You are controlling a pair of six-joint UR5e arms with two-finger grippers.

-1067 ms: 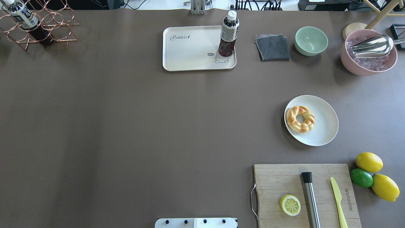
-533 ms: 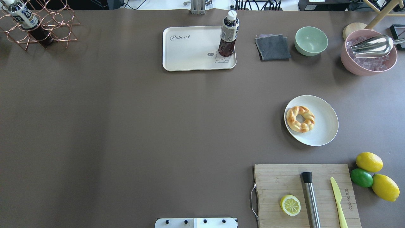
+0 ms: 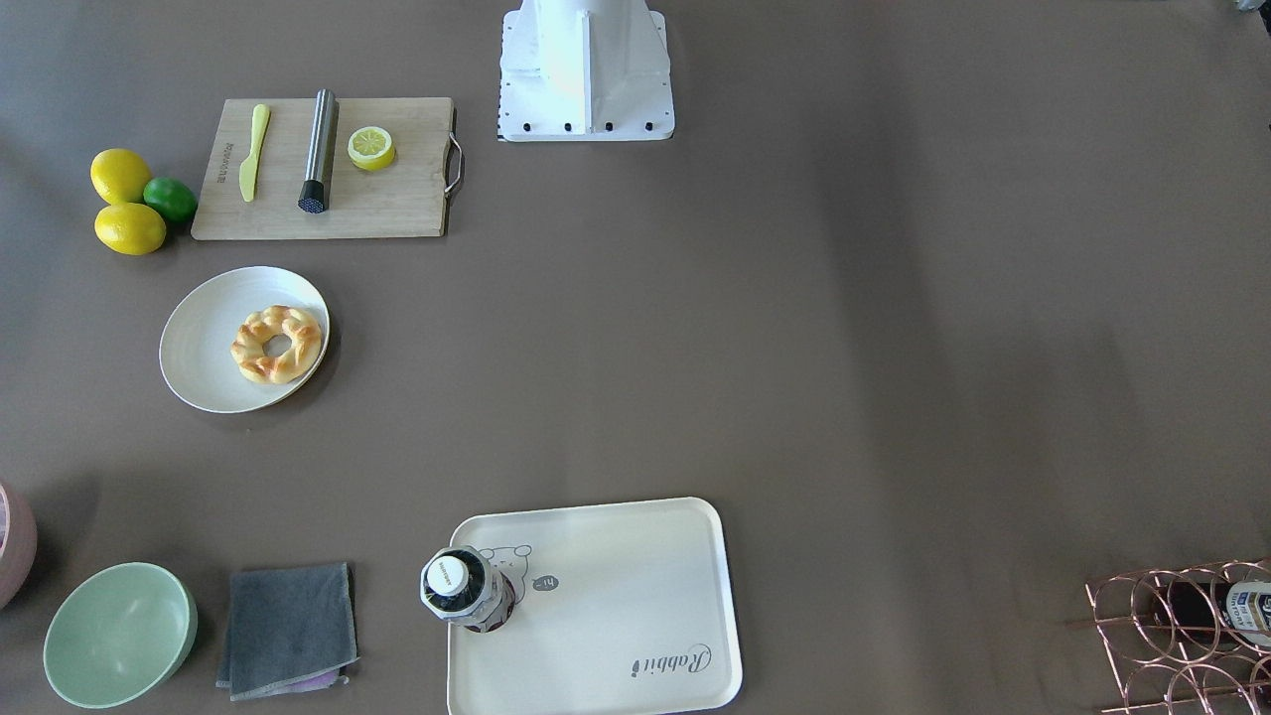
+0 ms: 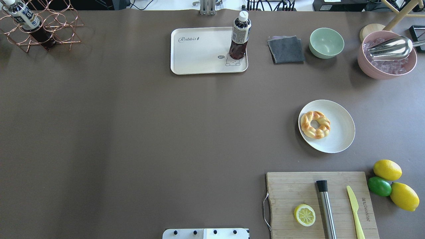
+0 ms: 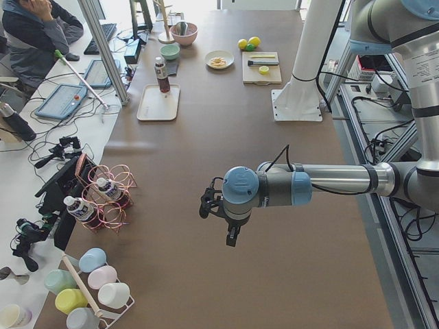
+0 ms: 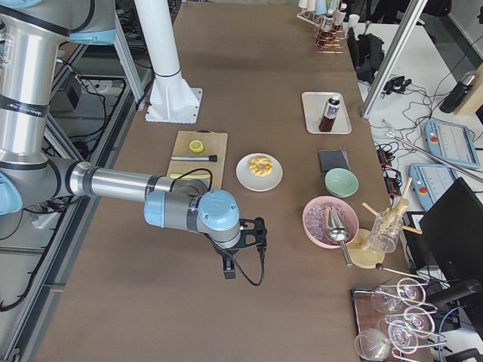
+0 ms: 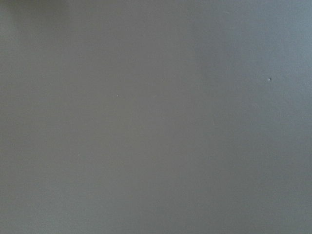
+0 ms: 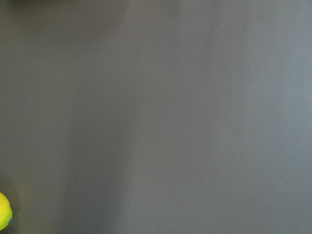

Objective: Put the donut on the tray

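The golden-brown twisted donut [image 4: 315,124] lies on the left part of a round off-white plate [image 4: 340,136] at the table's right middle; it also shows in the front view [image 3: 276,344]. The cream tray [image 4: 199,53] with "Rabbit" script lies at the far centre, also in the front view [image 3: 635,586]. Neither gripper shows in the overhead or front views. The left gripper [image 5: 231,236] shows only in the left side view and the right gripper [image 6: 227,268] only in the right side view, both far from the donut. I cannot tell whether they are open or shut.
A dark drink bottle [image 4: 239,36] stands on the tray's right corner. A grey cloth [image 4: 286,49], green bowl [image 4: 326,42] and pink ice bowl [image 4: 386,54] sit at the far right. A cutting board [image 4: 318,202] with a lemon half [image 4: 304,215] is near right. A wire bottle rack [image 4: 43,26] is far left.
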